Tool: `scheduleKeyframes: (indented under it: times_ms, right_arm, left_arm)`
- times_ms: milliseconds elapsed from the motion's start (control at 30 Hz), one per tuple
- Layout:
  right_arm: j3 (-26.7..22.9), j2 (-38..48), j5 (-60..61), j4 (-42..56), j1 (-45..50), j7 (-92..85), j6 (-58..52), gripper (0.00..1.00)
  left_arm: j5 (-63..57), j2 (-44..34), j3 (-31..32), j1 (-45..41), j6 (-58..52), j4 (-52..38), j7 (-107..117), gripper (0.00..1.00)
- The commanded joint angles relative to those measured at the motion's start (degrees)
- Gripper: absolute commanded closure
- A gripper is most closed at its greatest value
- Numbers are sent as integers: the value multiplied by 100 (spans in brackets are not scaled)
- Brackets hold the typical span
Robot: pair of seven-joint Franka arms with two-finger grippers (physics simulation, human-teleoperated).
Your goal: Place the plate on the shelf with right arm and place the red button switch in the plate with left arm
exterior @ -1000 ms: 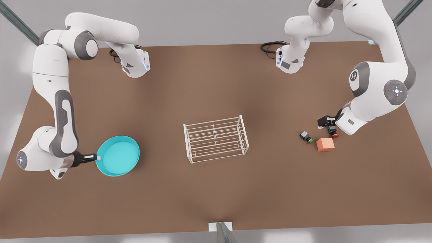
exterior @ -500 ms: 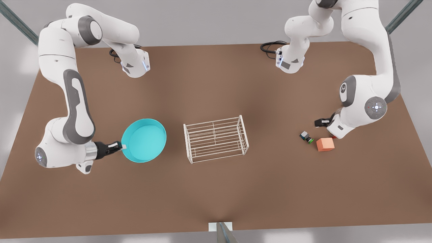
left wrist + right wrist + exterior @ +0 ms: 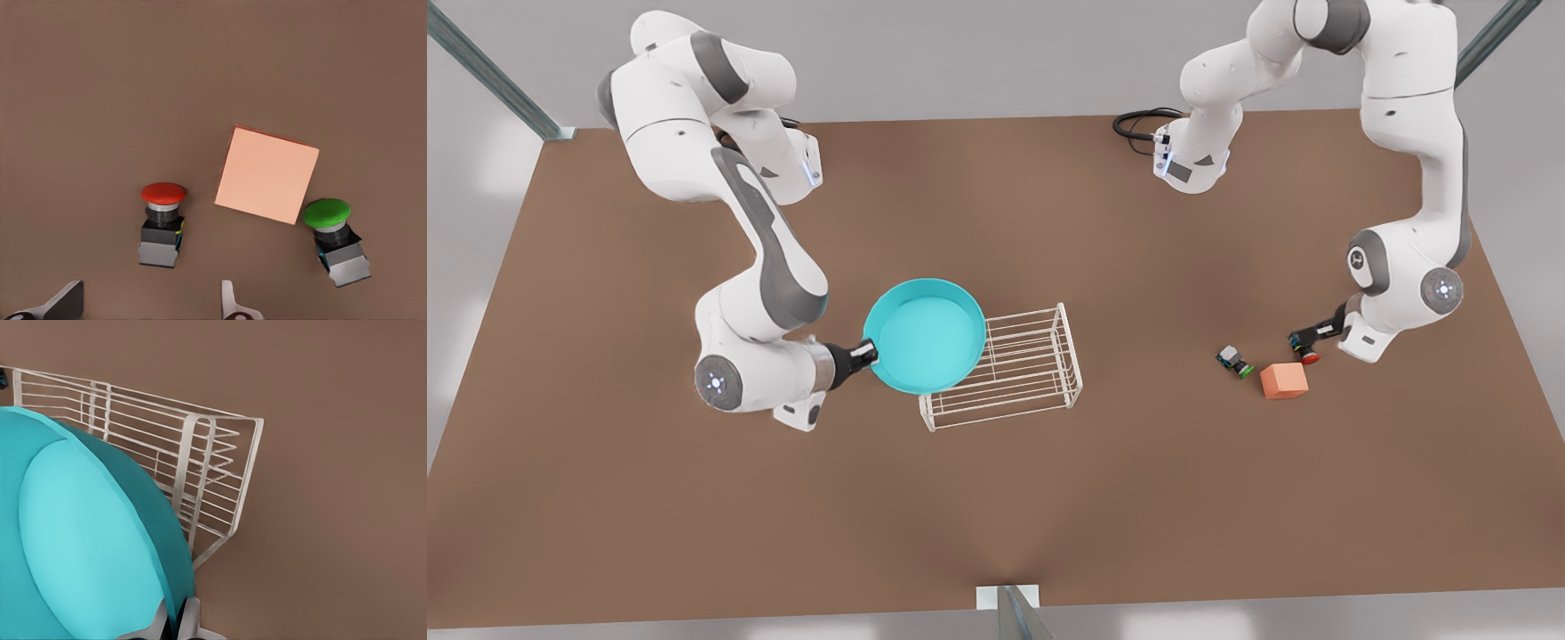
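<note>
Brown surface [image 3: 996,498]. Right gripper [image 3: 869,353], clamped on plate [image 3: 925,336] rim, has carried it over shelf [image 3: 1032,373] edge; placing near. Left gripper [image 3: 1303,340], fingers apart, is still short of red button switch [image 3: 162,223]; grasp pending.

thin white wire shelf [image 3: 1014,369], matt table [image 3: 996,498]

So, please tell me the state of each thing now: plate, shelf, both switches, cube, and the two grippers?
plate: held by its rim, partly over the shelf.
shelf: upright on the table.
red button switch: on the table, ungrasped.
green switch: on the table.
cube: resting between both switches.
right gripper: shut on the plate.
left gripper: open by the red button switch.
</note>
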State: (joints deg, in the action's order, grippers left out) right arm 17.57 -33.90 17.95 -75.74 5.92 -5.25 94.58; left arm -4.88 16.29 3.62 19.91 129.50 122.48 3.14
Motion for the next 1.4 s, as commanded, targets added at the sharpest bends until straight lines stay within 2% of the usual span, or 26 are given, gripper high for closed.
scheduleKeyframes:
  times_ms: [0, 167, 333, 600, 633, 667, 700, 767, 833, 900, 933, 967, 1000, 1033, 1067, 1100, 1167, 1267, 1367]
  right_arm:
    - [1, -73, -19, 7, 182, 2186, 404, 78]
    - [-8, -407, -11, 253, 612, 2757, 896, 78]
    - [-8, -644, -2, 499, 902, 3144, 1177, 78]
    - [1, -592, -11, 113, 823, 3056, 1432, 77]
    - [10, -583, -11, 77, 823, 3056, 1467, 73]
    - [10, -583, -2, 60, 806, 3056, 1467, 39]
    - [10, -530, 16, -11, 788, 3065, 1476, 0]
    - [36, -214, 33, -222, 639, 2933, 1485, 0]
    - [150, 454, 51, -213, 393, 2871, 914, 0]
    - [150, 867, -19, -213, -240, 2002, 536, 0]
    - [150, 1087, -352, -222, -591, 1423, 176, 0]
    - [141, 1140, -1591, -204, -1013, 525, -141, 0]
    - [142, 1184, -2664, -222, -1101, 402, -185, 0]
    - [141, 1175, -2744, -344, -1382, 296, -185, 0]
    - [141, 1657, -2735, -1282, -1751, 270, 376, 0]
    - [150, 2606, -2525, -2935, -1893, 357, 1702, 0]
    - [133, 2854, -2252, -3254, -2033, 788, 1696, 0]
    - [159, 2704, -2349, -3236, -2094, 797, 1590, 0]
    - [115, 2722, -2349, -3043, -2314, 841, 1476, 0]
  left_arm:
    - [-31, 32, -2, 22, 700, 21, -50, 0]
    - [-40, 103, 7, -40, 1684, 786, -42, 0]
    - [-101, 164, 7, 4, 1772, 847, -173, 0]
    - [-488, 516, -2, 250, 2282, 856, -253, 0]
    - [-488, 524, -2, 250, 2282, 856, -244, 0]
    - [-488, 533, -2, 250, 2290, 856, -244, 0]
    - [-488, 542, -2, 250, 2291, 848, -244, 0]
    - [-488, 647, -2, 250, 2519, 804, -226, 0]
    - [-488, 683, -2, 250, 2528, 804, -235, 0]
    - [-488, 735, -2, 250, 2572, 804, -235, 0]
    - [-488, 770, -2, 250, 2642, 804, -235, 0]
    - [-488, 762, -2, 250, 2642, 804, -235, 2]
    - [-488, 762, -2, 250, 2642, 804, -235, 10]
    - [-488, 762, -2, 250, 2642, 804, -235, 25]
    - [-488, 762, -2, 250, 2642, 804, -235, 39]
    - [-488, 762, -2, 250, 2642, 813, -226, 43]
    - [-488, 762, -2, 250, 2642, 813, -235, 50]
    - [-488, 648, -2, 250, 2572, 813, -244, 50]
    - [-488, 226, 7, 233, 1983, 760, -235, 50]
